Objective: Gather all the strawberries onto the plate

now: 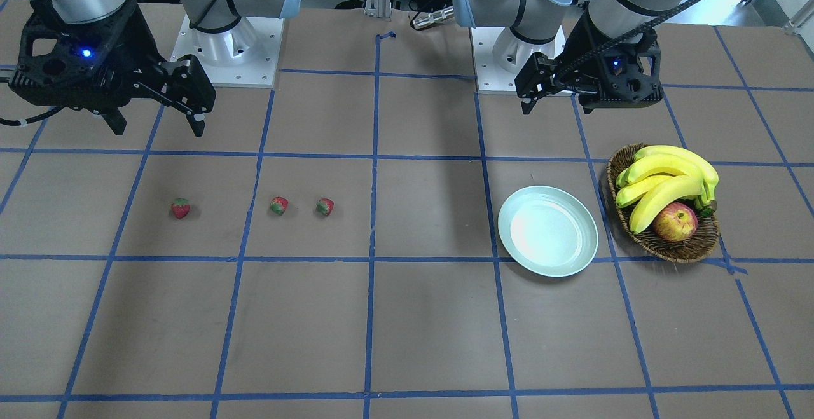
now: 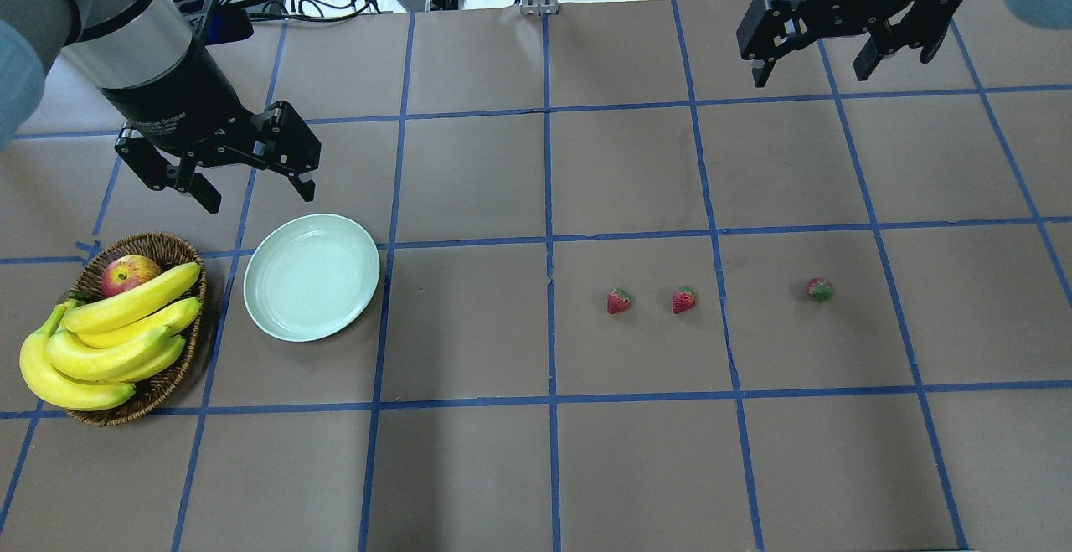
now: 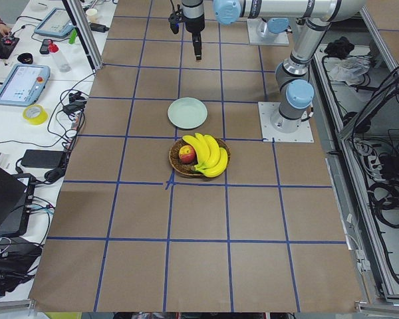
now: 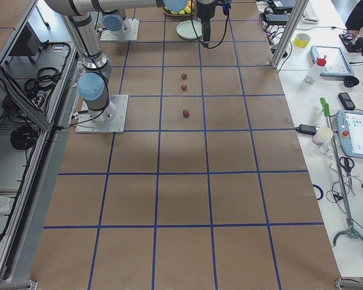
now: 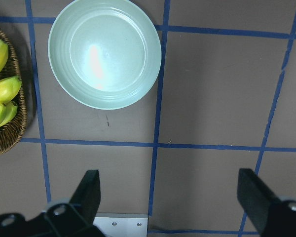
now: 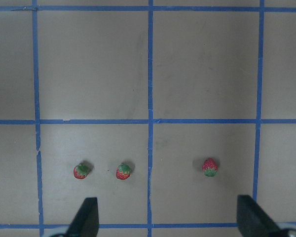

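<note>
Three small red strawberries lie in a row on the brown table: one [image 2: 619,301], a second [image 2: 683,301] close by, and a third [image 2: 820,289] further right. They also show in the right wrist view [image 6: 81,171] [image 6: 123,171] [image 6: 210,167]. The pale mint-green plate [image 2: 311,277] sits empty on the left, and shows in the left wrist view [image 5: 104,53]. My left gripper [image 2: 257,196] hangs open and empty just behind the plate. My right gripper [image 2: 811,74] hangs open and empty well behind the strawberries.
A brown wicker basket [image 2: 155,244] with bananas [image 2: 117,343] and a red-yellow apple [image 2: 127,274] stands left of the plate. Blue tape lines grid the table. Cables and devices lie beyond the far edge.
</note>
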Robot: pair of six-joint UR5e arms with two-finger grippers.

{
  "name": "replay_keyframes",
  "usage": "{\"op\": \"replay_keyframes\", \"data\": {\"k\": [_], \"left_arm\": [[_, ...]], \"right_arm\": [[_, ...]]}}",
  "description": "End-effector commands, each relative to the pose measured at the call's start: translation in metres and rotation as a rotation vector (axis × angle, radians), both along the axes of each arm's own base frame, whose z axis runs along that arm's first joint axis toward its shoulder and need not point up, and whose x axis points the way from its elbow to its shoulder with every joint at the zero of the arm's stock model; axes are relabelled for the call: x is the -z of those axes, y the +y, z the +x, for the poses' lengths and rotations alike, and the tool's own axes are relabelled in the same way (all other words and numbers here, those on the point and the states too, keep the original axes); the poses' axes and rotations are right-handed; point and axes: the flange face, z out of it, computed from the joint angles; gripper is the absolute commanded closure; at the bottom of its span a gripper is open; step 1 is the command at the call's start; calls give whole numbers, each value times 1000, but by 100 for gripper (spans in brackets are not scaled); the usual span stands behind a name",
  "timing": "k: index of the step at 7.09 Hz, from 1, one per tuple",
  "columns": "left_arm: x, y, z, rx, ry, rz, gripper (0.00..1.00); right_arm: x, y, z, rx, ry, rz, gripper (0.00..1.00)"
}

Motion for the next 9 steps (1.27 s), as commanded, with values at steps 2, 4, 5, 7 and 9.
{"op": "replay_keyframes", "data": {"k": [2,4,5,7,9], "left_arm": [[2,0,1,-2,0,1,0],[1,0,0,1,0,-2,0],[1,0,-1,1,3,-2,0],[1,0,-1,1,1,-4,0],[1,0,-1,1,1,-2,0]], "right_arm": [[19,-5,9,-7,-17,46,0],[73,-17,57,101,-17,62,0],[100,-7,88,102,-13,81,0],[177,23,142,170,-15,71,0],[248,53,151,138,-40,40,0]]}}
